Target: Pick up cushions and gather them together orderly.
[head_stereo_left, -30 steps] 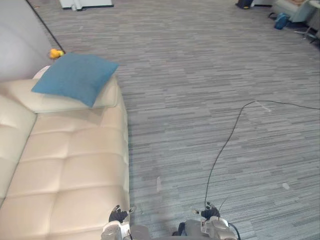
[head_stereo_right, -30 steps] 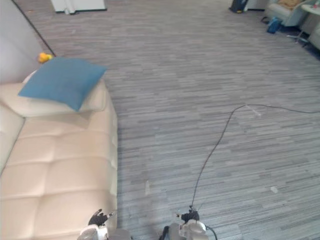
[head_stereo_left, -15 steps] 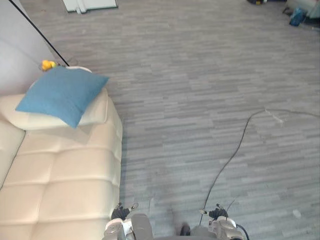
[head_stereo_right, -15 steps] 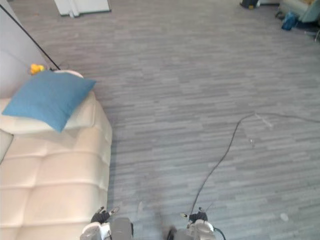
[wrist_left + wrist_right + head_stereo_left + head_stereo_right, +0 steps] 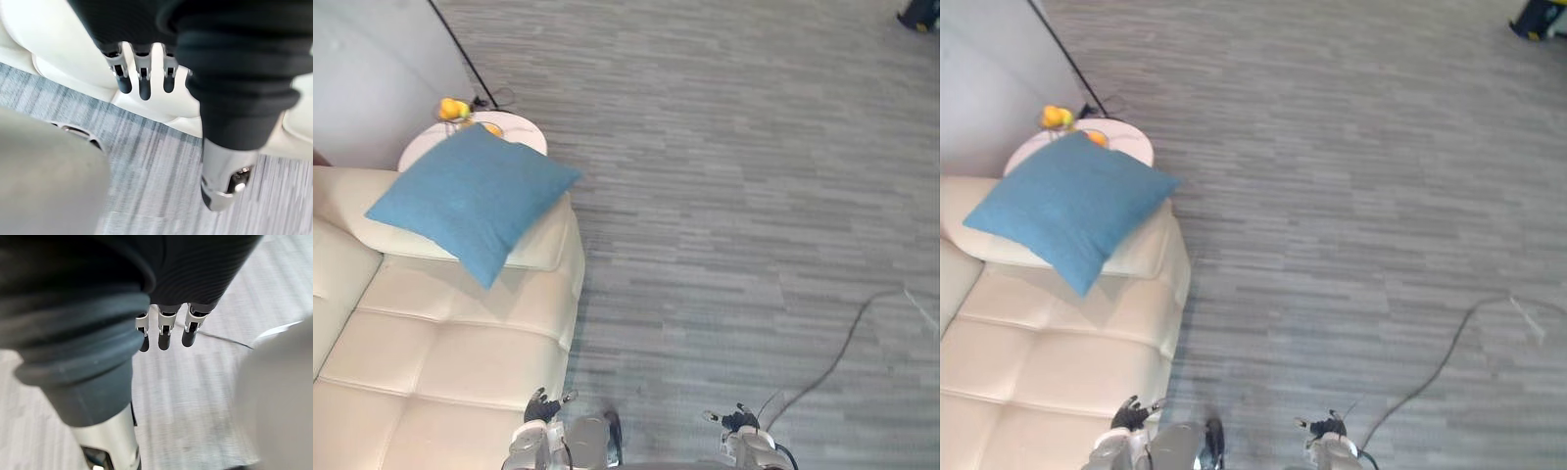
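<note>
A blue cushion (image 5: 473, 199) lies tilted on the armrest of a cream leather sofa (image 5: 421, 362) at the left, one corner hanging past the arm's edge. My left hand (image 5: 540, 408) hangs low at the bottom edge beside the sofa's front corner, fingers (image 5: 142, 84) straight and empty over the sofa's edge. My right hand (image 5: 736, 423) hangs at the bottom edge over the grey floor, fingers (image 5: 165, 334) relaxed and straight, holding nothing. Both hands are far from the cushion.
A small round white side table (image 5: 432, 145) with yellow fruit (image 5: 452, 108) stands behind the sofa arm by the wall. A thin black pole stands by the wall's end. Grey striped carpet (image 5: 734, 166) spreads wide to the right.
The camera has shifted, so the sofa, cushion and side table now sit further right and lower in view. Both hands still hang at the bottom edge, empty.
</note>
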{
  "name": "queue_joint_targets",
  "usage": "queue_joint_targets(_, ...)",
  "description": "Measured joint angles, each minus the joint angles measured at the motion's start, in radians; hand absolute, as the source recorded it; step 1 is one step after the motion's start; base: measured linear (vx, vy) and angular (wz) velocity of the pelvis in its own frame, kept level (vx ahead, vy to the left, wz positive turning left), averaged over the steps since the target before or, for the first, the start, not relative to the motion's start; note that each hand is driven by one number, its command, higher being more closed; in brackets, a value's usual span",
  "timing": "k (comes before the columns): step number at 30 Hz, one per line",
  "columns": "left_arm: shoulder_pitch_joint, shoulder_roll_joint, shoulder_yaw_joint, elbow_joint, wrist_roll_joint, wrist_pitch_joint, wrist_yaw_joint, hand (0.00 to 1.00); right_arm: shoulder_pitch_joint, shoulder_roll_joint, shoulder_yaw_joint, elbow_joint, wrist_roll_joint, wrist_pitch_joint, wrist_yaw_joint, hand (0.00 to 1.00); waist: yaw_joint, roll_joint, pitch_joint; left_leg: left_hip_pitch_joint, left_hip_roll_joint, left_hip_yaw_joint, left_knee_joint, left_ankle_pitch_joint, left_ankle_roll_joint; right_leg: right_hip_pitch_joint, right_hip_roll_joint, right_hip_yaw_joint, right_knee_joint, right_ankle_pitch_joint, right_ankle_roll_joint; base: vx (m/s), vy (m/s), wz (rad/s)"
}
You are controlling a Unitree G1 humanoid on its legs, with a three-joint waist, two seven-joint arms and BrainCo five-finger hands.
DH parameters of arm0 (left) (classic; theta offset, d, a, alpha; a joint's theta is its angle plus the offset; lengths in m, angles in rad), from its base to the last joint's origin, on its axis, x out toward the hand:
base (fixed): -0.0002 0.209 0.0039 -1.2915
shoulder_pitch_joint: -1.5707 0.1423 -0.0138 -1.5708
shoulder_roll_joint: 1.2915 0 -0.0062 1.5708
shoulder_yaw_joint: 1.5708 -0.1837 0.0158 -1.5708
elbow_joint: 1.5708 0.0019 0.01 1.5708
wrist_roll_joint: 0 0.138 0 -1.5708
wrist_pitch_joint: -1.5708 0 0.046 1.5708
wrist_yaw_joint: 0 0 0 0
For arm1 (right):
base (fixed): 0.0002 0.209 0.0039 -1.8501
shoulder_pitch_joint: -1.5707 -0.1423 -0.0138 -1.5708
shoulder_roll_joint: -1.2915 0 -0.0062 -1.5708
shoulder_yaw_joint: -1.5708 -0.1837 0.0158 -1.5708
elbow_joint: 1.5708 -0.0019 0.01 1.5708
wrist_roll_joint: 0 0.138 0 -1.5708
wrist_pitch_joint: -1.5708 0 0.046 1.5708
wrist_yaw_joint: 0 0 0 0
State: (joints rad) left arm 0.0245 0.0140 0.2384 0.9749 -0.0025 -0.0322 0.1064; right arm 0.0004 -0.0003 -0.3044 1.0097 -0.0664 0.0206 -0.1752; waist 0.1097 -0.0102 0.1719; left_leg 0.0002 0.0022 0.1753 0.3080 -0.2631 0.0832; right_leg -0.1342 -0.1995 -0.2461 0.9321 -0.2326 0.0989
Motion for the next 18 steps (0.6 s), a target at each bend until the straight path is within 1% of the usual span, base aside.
queue_joint_targets(1,0.000,0.000,0.000,0.000,0.000,0.000,0.000,0.00,0.004,0.001,0.000,-0.009,0.000,0.000,0.000,0.00,-0.002,0.002,0.001,0.024,0.000,-0.020,-0.012,-0.005,-0.003,-0.039,0.001,-0.016,-0.025,-0.012,-0.011,0.37,-0.022,0.75)
queue_joint_targets(2,-0.003,-0.002,0.000,0.001,0.000,0.000,0.000,0.00,0.006,0.004,-0.002,-0.013,0.000,-0.003,0.000,0.00,-0.004,-0.001,0.000,0.067,0.006,-0.053,-0.032,-0.015,-0.009,-0.084,0.012,-0.031,-0.110,-0.019,-0.013,0.31,-0.062,0.61)
queue_joint_targets(3,-0.003,-0.005,0.000,0.001,0.000,0.000,0.000,0.00,0.007,0.003,-0.002,-0.014,0.000,-0.004,0.000,0.00,-0.005,-0.002,0.000,0.079,0.009,-0.063,-0.036,-0.020,-0.009,-0.096,0.019,-0.032,-0.152,-0.019,-0.017,0.35,-0.118,0.85)
queue_joint_targets(4,-0.008,-0.009,-0.001,0.002,0.003,-0.001,0.000,0.00,0.008,0.002,-0.003,-0.014,0.000,-0.004,0.000,0.00,-0.010,-0.002,-0.001,0.106,0.020,-0.106,-0.040,-0.045,-0.022,-0.114,0.049,-0.014,-0.303,-0.002,-0.026,0.44,-0.211,0.92)
queue_joint_targets(5,-0.017,-0.011,-0.002,0.008,0.005,-0.001,0.000,0.00,0.008,0.003,-0.005,-0.014,0.000,-0.005,0.000,0.00,-0.013,-0.004,-0.002,0.126,0.026,-0.148,-0.036,-0.071,-0.037,-0.134,0.079,0.032,-0.457,0.039,-0.028,0.36,-0.185,0.95)
queue_joint_targets(6,-0.018,-0.012,-0.002,0.009,0.007,-0.001,0.000,0.00,0.008,0.002,-0.006,-0.014,0.000,-0.004,0.000,0.00,-0.015,-0.004,-0.003,0.129,0.027,-0.159,-0.030,-0.081,-0.041,-0.140,0.084,0.049,-0.494,0.053,-0.032,0.41,-0.229,0.96)
queue_joint_targets(7,-0.019,-0.017,0.001,0.009,0.017,-0.002,0.001,0.00,0.007,0.001,-0.006,-0.014,0.001,-0.003,0.000,0.00,-0.020,-0.005,-0.003,0.138,0.029,-0.200,-0.008,-0.116,-0.058,-0.153,0.096,0.096,-0.577,0.095,-0.039,0.49,-0.308,0.98)
queue_joint_targets(8,-0.016,-0.018,0.003,0.010,0.020,-0.001,0.004,0.00,0.015,0.000,-0.008,-0.013,0.001,-0.002,0.000,0.00,-0.024,-0.009,-0.011,0.156,0.032,-0.248,0.000,-0.151,-0.081,-0.151,0.098,0.119,-0.596,0.165,-0.048,0.49,-0.308,1.02)
queue_joint_targets(9,-0.015,-0.021,0.003,0.010,0.020,-0.001,0.004,0.00,0.018,-0.001,-0.011,-0.014,0.003,-0.002,0.000,0.00,-0.027,-0.003,-0.015,0.160,0.040,-0.265,0.000,-0.160,-0.088,-0.146,0.102,0.120,-0.589,0.202,-0.048,0.54,-0.346,1.01)
queue_joint_targets(10,-0.011,-0.039,0.003,0.017,0.021,-0.003,0.004,0.00,0.017,-0.008,-0.018,-0.014,0.007,-0.002,0.000,0.00,-0.029,0.024,-0.037,0.174,0.081,-0.298,-0.007,-0.165,-0.102,-0.143,0.123,0.079,-0.548,0.169,-0.074,0.58,-0.313,0.87)
queue_joint_targets(11,0.000,-0.057,0.009,0.016,0.024,-0.005,0.004,0.00,0.008,-0.012,-0.031,-0.012,0.008,-0.001,0.000,0.00,-0.029,0.047,-0.044,0.164,0.106,-0.310,0.026,-0.151,-0.126,-0.139,0.128,0.033,-0.508,0.128,-0.093,0.68,-0.371,0.80)
queue_joint_targets(12,-0.001,-0.063,0.011,0.017,0.025,-0.005,0.004,0.00,0.008,-0.013,-0.032,-0.012,0.008,-0.002,0.001,0.00,-0.029,0.052,-0.046,0.151,0.112,-0.315,0.052,-0.147,-0.132,-0.136,0.128,0.019,-0.498,0.115,-0.101,0.65,-0.344,0.75)
queue_joint_targets(13,-0.014,-0.068,0.029,0.018,0.027,-0.004,0.003,0.00,0.000,-0.014,-0.029,-0.012,0.009,-0.002,0.002,0.00,-0.031,0.060,-0.045,0.068,0.122,-0.321,0.226,-0.113,-0.157,-0.105,0.131,-0.020,-0.497,0.076,-0.113,0.48,-0.271,0.78)
queue_joint_targets(14,-0.024,-0.074,0.047,0.015,0.027,-0.004,0.002,0.00,-0.004,-0.013,-0.020,-0.011,0.020,-0.001,0.002,0.00,-0.028,0.062,-0.033,-0.050,0.147,-0.305,0.473,-0.036,-0.174,-0.042,0.137,-0.053,-0.535,0.059,-0.125,0.38,-0.214,0.76)
queue_joint_targets(15,-0.026,-0.075,0.049,0.013,0.027,-0.004,0.002,0.00,-0.003,-0.013,-0.013,-0.011,0.026,0.000,0.000,0.00,-0.027,0.060,-0.030,-0.085,0.162,-0.286,0.539,-0.029,-0.172,-0.018,0.142,-0.062,-0.549,0.056,-0.127,0.33,-0.143,0.58)
queue_joint_targets(16,-0.032,-0.072,0.050,0.003,0.027,-0.005,0.002,0.00,-0.008,-0.003,-0.002,-0.012,0.030,0.000,-0.001,0.00,-0.023,0.066,-0.025,-0.142,0.201,-0.214,0.654,-0.032,-0.169,0.044,0.150,-0.078,-0.583,0.049,-0.138,0.35,-0.129,0.42)
queue_joint_targets(17,-0.034,-0.066,0.047,-0.018,0.027,-0.007,0.001,0.00,-0.002,0.016,0.005,-0.011,0.030,-0.001,0.000,0.00,-0.014,0.039,-0.014,-0.198,0.239,-0.101,0.680,-0.042,-0.154,0.132,0.143,-0.107,-0.640,0.047,-0.139,0.41,-0.151,0.40)
queue_joint_targets(18,-0.034,-0.066,0.045,-0.024,0.027,-0.007,0.002,0.00,-0.002,0.020,0.005,-0.011,0.031,-0.001,0.000,0.00,-0.014,0.036,-0.014,-0.212,0.242,-0.077,0.660,-0.040,-0.152,0.150,0.140,-0.116,-0.655,0.046,-0.138,0.35,-0.141,0.45)
